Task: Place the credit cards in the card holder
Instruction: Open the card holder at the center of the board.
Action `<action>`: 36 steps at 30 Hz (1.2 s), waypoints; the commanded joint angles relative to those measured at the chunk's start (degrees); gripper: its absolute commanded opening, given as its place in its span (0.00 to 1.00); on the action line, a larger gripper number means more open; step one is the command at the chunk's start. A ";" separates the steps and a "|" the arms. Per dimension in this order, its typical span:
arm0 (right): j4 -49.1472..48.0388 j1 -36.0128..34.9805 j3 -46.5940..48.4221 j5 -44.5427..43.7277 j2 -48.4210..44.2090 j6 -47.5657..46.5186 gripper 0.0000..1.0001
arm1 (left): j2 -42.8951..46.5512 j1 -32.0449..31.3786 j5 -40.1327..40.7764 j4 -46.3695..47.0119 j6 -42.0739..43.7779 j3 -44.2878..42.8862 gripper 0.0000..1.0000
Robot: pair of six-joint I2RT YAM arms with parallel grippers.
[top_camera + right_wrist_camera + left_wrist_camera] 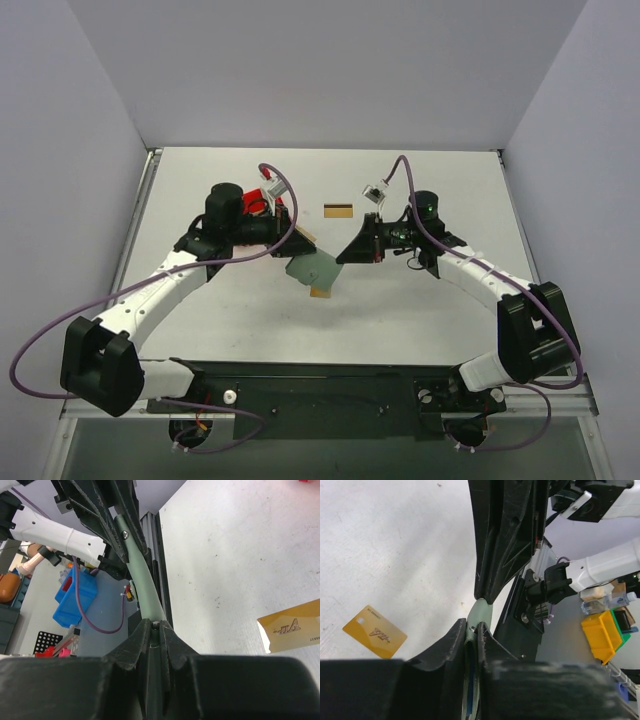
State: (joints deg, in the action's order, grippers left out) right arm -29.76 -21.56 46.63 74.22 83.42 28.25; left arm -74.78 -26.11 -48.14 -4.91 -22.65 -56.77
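The grey-green card holder (312, 268) hangs above the table between both grippers. My left gripper (298, 248) is shut on its left edge; the left wrist view shows the jaws (472, 627) clamped on the green edge with blue lining inside. My right gripper (343, 254) is shut on its right edge, as the right wrist view (156, 626) shows. One gold credit card (321, 293) lies on the table below the holder and also shows in the left wrist view (375, 638) and the right wrist view (295, 625). A second card (338, 210) with a dark stripe lies farther back.
A red bin (270, 205) stands behind my left wrist. White walls enclose the table on the left, back and right. Off-table shelves with a yellow box (602, 635) and a blue box (75, 597) show in the wrist views.
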 commanded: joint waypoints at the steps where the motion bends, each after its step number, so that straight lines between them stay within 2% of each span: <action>1: -12.16 0.38 0.04 -1.00 -0.54 4.62 0.00 | 1.92 -0.52 -6.70 8.07 -3.62 1.75 0.10; 3: -14.09 0.38 -0.05 -1.62 -0.45 5.85 0.00 | 1.66 -0.52 -6.79 8.07 -3.62 1.84 0.00; 5: -15.50 0.56 -0.22 -2.41 -0.62 7.08 0.02 | 1.40 -0.52 -6.88 7.98 -3.80 1.93 0.00; 8: -18.22 0.91 -1.62 -4.95 -1.24 9.62 0.36 | 1.57 -0.44 -4.52 10.69 -5.90 2.89 0.00; 10: -21.03 0.91 -2.42 -6.09 -1.59 11.38 0.47 | 2.10 -0.26 -2.49 14.98 -8.98 3.94 0.00; 11: -22.61 0.91 -2.60 -6.36 -1.42 11.82 0.49 | 2.36 0.09 -0.57 16.75 -12.21 4.47 0.00; 12: -23.32 0.91 -2.86 -7.06 -1.42 12.79 0.55 | 2.80 0.27 0.67 21.73 -13.98 5.78 0.00; 17: -30.60 0.99 -4.18 -9.61 -0.98 16.92 0.60 | 4.82 2.64 13.12 42.93 -33.64 14.22 0.00; 20: -34.74 0.82 -5.06 -12.07 -0.36 20.52 0.62 | 5.35 2.90 19.39 51.99 -38.77 18.79 0.00; 24: -44.49 0.73 -5.94 -14.88 2.09 26.76 0.63 | 5.96 2.82 25.97 54.38 -41.94 20.91 0.00; 31: -46.70 0.03 -6.38 -20.24 5.09 29.75 0.64 | 7.37 2.82 30.21 57.99 -44.06 22.41 0.00; 36: -52.75 -0.41 -5.24 -20.43 7.80 35.10 0.64 | 7.20 2.73 30.74 58.69 -43.79 23.02 0.00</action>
State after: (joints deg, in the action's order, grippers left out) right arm -70.41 -21.17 40.05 54.65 89.62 58.46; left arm -68.82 -23.51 -19.66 47.94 -65.36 -34.09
